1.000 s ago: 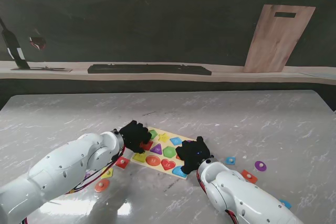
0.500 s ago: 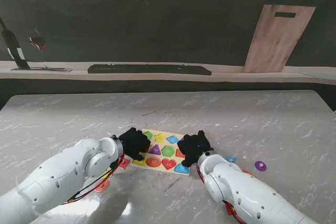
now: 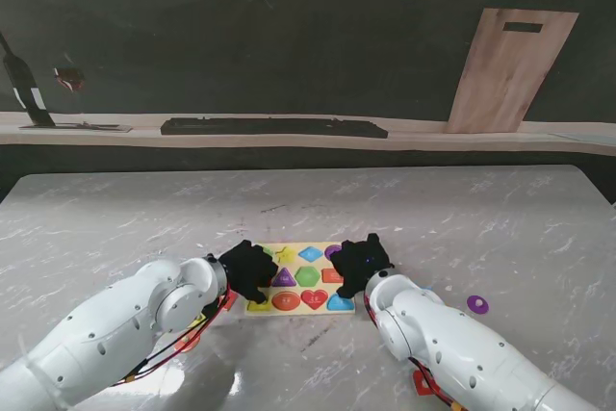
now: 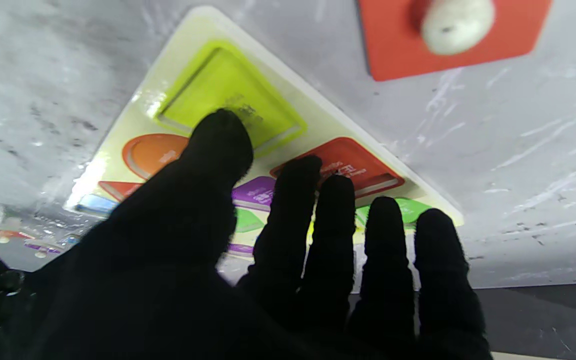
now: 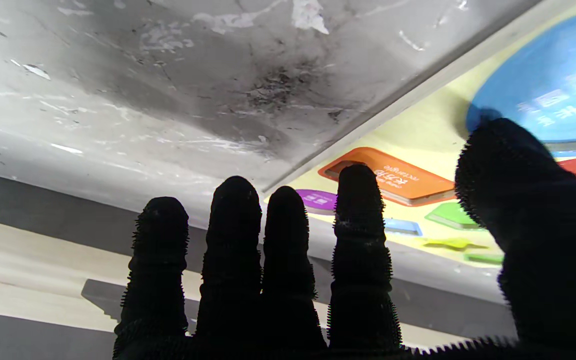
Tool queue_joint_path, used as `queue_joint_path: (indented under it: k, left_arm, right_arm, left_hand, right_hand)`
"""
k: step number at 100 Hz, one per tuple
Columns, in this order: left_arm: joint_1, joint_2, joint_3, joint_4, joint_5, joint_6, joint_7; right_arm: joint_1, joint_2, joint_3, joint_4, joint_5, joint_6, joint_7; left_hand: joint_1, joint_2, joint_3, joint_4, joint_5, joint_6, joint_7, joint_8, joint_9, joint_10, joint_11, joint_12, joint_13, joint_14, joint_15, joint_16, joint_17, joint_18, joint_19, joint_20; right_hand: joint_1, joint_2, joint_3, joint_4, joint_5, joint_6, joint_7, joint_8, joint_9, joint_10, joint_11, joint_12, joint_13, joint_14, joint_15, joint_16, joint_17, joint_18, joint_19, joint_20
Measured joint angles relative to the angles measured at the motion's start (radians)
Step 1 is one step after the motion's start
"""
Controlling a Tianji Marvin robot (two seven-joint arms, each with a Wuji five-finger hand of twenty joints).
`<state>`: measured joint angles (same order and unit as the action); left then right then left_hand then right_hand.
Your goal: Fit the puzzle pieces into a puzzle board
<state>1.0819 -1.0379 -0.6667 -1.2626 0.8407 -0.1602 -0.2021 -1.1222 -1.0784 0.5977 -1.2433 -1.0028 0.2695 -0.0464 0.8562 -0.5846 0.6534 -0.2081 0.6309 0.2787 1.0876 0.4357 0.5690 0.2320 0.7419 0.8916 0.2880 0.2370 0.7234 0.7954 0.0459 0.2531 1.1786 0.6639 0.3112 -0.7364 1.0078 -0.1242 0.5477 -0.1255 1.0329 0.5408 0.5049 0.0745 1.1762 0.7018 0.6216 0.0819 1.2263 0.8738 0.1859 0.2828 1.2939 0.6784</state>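
Note:
The pale yellow puzzle board (image 3: 294, 247) lies on the marble table in front of me, its edges square to my view, with coloured shape recesses across it. My left hand (image 3: 248, 269) rests flat on its left end, and my right hand (image 3: 359, 262) rests on its right end. In the left wrist view the left hand (image 4: 268, 260) has its fingers spread over the board (image 4: 318, 120), thumb on the yellow-green square (image 4: 218, 85). The right hand (image 5: 288, 280) shows straight fingers past the board's (image 5: 403, 135) edge, thumb on the blue shape (image 5: 553, 95). Neither hand holds a piece.
Loose pieces lie around: a purple round one (image 3: 476, 304) to the right, a red one (image 3: 424, 382) by my right arm, red (image 3: 189, 339) and yellow (image 3: 199, 320) ones under my left arm. A red knobbed piece (image 4: 398, 50) lies beside the board. A wooden board (image 3: 510, 69) leans at the back.
The puzzle board has turned from a slanted position to square with my view and shifted slightly. Both hands moved with it, staying on its two ends.

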Motion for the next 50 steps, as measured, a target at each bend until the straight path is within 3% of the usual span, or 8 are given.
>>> queue_joint_path:
  k: [19, 50]
  left_arm:
    - [0.034, 0.004, -0.021, -0.038, 0.011, -0.005, -0.011]
    - [0.077, 0.009, -0.067, -0.077, 0.07, -0.011, -0.025]
  right_arm:
    - [-0.029, 0.005, 0.047, -0.014, -0.015, -0.037, 0.012]
    - [-0.066, 0.028, 0.083, -0.061, -0.051, -0.129, 0.043]
  left_hand:
    - [0.0, 0.0, -0.006, 0.0, 0.009, -0.007, -0.001, -0.003, 0.0, 0.0, -0.002, -0.004, -0.001, 0.002, 0.003, 0.004, 0.0, 0.0, 0.0, 0.0]
    - [0.011, 0.001, -0.014, 0.0, 0.009, -0.099, 0.0, 0.004, 0.0, 0.0, -0.015, -0.005, 0.0, 0.002, -0.002, -0.005, 0.0, 0.0, 0.0, -0.001]
  right_hand:
    - [0.042, 0.049, 0.003, 0.006, -0.001, 0.004, -0.001, 0.0, 0.0, -0.001, 0.0, 0.0, 0.0, 0.0, 0.0, 0.0, 0.0, 0.0, 0.0, 0.0]
    - [0.047, 0.057, 0.015, 0.013, -0.016, 0.067, 0.013, -0.012, 0.03, -0.003, 0.001, 0.0, 0.017, -0.001, 0.002, 0.0, 0.003, 0.0, 0.0, 0.0]
